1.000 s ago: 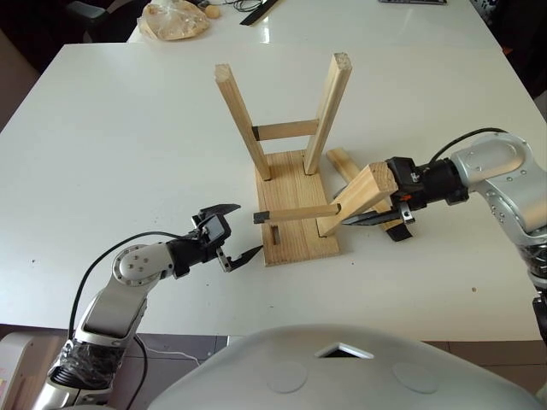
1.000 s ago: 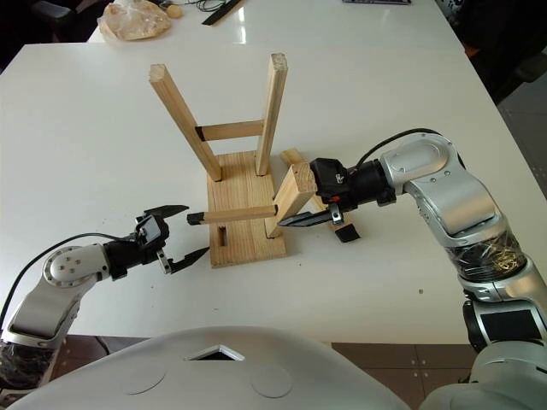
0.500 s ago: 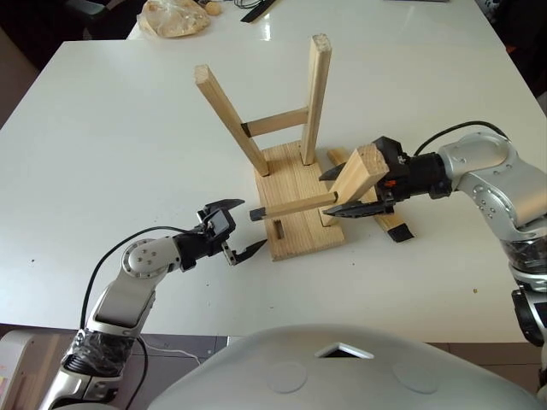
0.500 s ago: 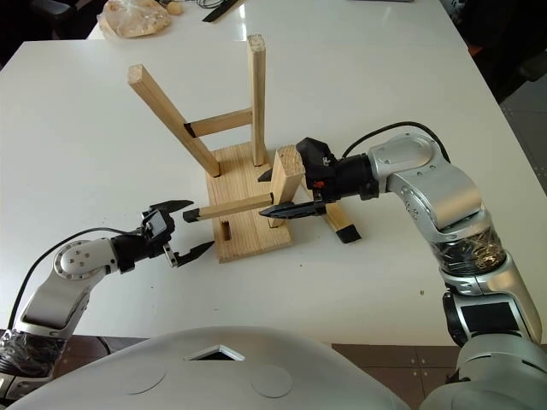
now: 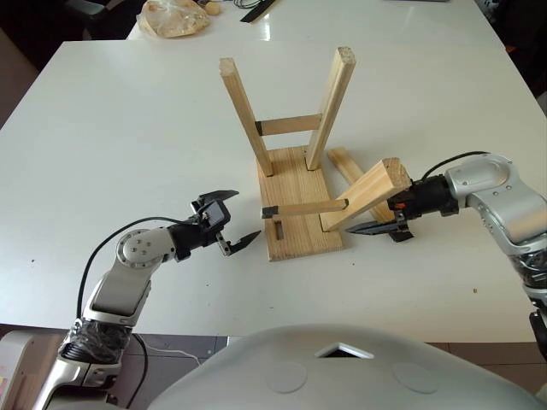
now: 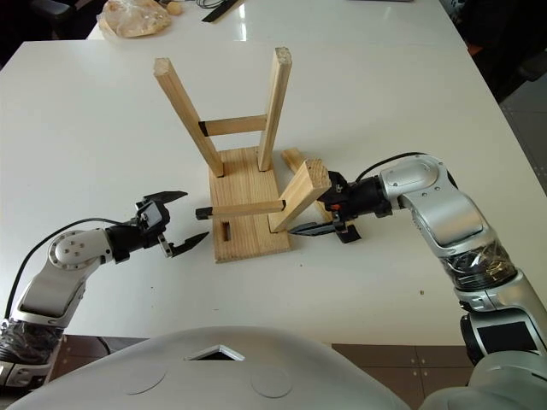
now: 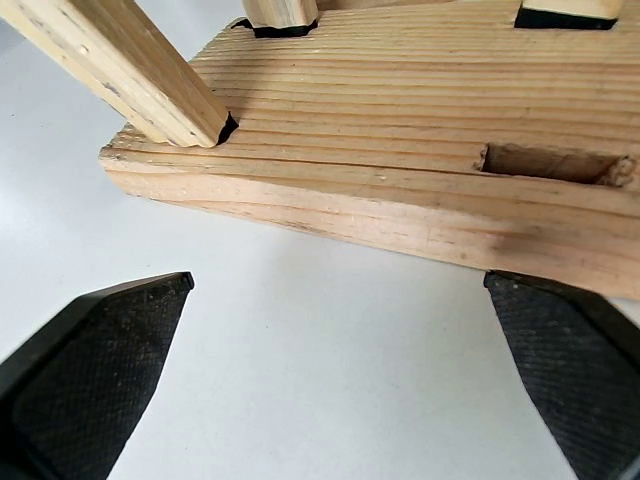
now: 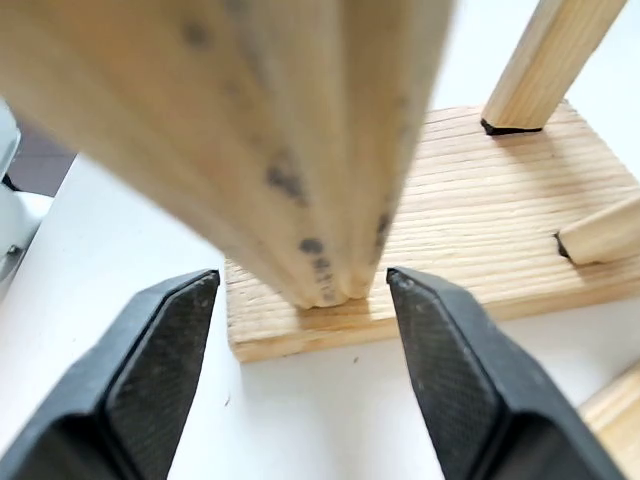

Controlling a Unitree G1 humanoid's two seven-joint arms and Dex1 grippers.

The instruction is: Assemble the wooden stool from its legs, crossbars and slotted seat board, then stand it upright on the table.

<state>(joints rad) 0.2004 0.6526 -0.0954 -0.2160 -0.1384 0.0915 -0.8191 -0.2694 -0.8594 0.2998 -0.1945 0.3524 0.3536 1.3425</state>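
Seat board (image 5: 308, 241) pale grooved wood, one leg (image 5: 369, 195) leaning, left tool (image 5: 246, 213) apart, right tool (image 8: 300, 287) apart

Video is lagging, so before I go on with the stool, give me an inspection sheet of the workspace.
Surface: white table.
Job's things: seat board flat; two upright legs slotted in, joined by a crossbar; leaning leg at its near right corner, carrying a second crossbar; loose leg lying beside the board.
Clutter: bag on the table behind.
Grippers: left gripper open, near the board's near left corner; right gripper open, astride the leaning leg.
Cables: black cable on each arm.
Surroundings: tiled floor, dark objects beyond the table.
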